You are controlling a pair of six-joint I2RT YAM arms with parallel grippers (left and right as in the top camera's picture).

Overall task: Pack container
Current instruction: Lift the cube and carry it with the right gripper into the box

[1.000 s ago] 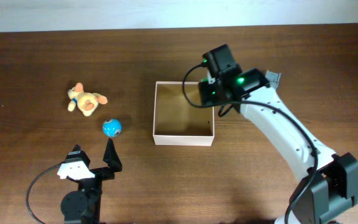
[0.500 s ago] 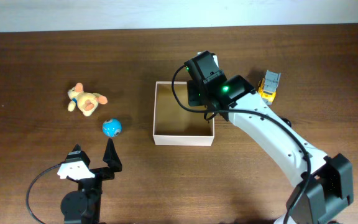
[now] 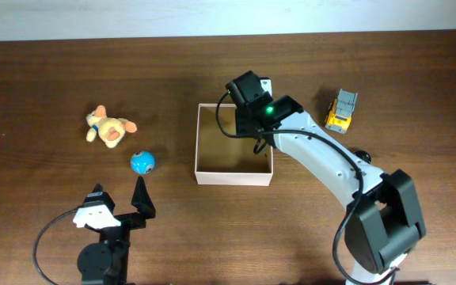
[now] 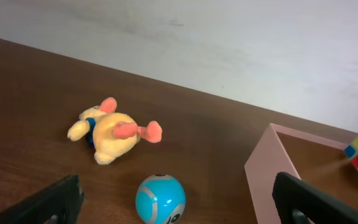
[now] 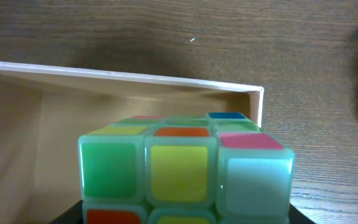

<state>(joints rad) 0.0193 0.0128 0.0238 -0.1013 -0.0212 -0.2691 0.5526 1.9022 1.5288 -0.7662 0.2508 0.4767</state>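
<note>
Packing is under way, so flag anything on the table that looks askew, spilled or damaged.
Nothing stands out. The container sits flat with its walls intact, the plush toy, blue ball and toy truck lie loose outside it, and the right gripper holds the colour cube above a far corner. Nothing looks spilled or broken.

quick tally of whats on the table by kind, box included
plush toy: 1
blue ball: 1
toy truck: 1
puzzle cube: 1
container: 1
small black object: 1
total: 6
</note>
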